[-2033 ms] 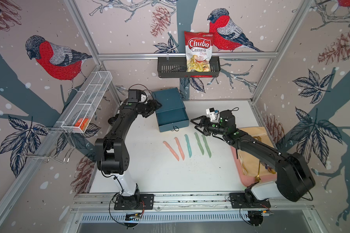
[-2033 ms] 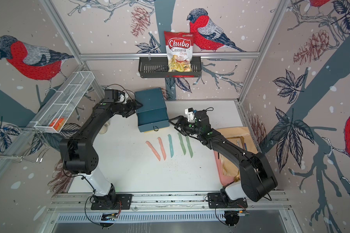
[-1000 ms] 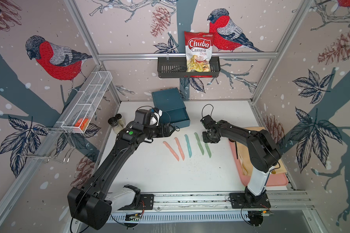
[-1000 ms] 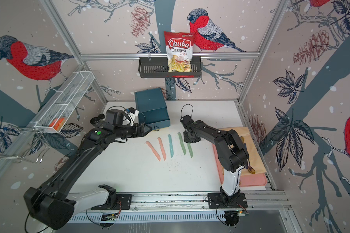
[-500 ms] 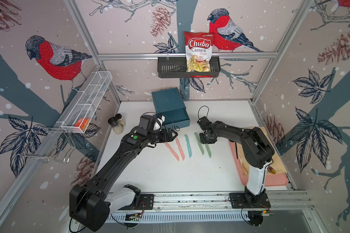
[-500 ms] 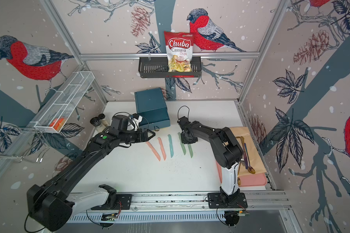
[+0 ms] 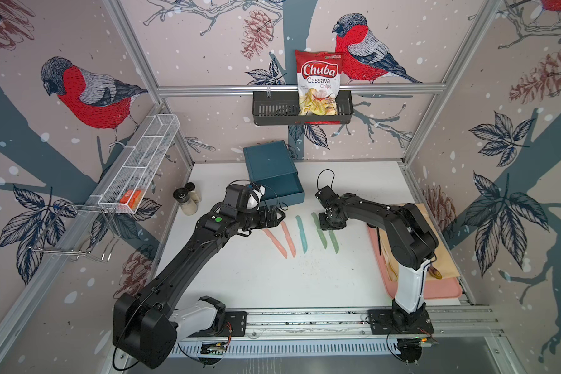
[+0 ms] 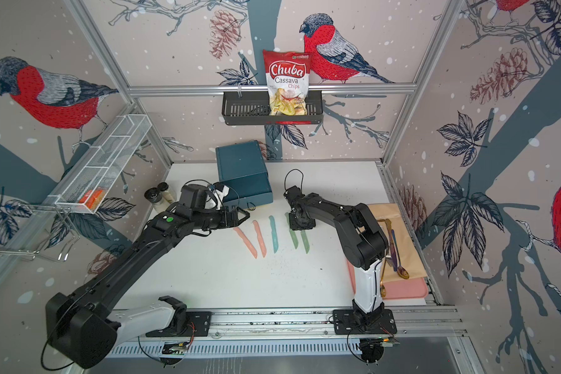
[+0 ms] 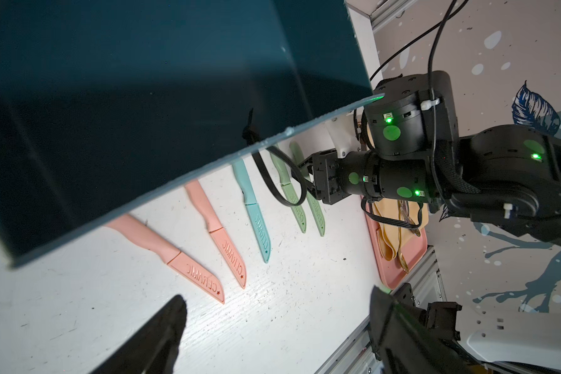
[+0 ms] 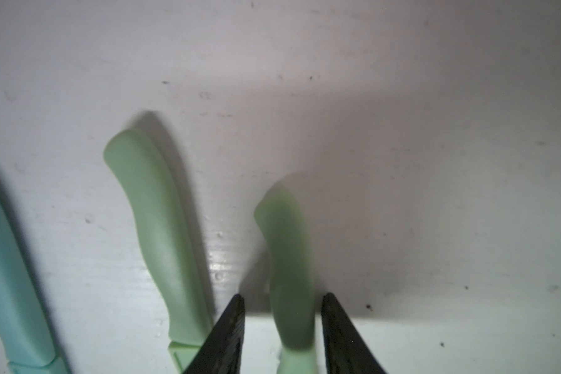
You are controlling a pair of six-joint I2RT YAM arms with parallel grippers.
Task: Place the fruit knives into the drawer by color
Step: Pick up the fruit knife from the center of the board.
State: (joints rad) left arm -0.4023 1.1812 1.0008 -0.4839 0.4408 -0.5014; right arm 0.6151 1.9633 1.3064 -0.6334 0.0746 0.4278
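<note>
As green knife [image 10: 289,243] farthest from drawer [image 7: 269,168] seems first pick, right gripper [image 10: 282,301] straddles its handle, unclosed; left gripper [image 7: 277,216] hovers spread at drawer front, the drawer already open.

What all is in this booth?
pink knives: two, pink, in a row on the white table
teal knife: one, teal, mid-row
green knives: two, light green, finishing the row
drawer chest: one, dark teal, behind the knives
basket: one, black, back wall
chip bag: one, red and white, in the basket
wire shelf: one, white, side wall
packet: one, orange, in the shelf
shakers: two, dark-capped, by the side wall
tray: one, pink, table edge, holding tan cloth and cutlery
left gripper: one, black, open, by the pink knives
right gripper: one, black, open astride a green knife's handle
</note>
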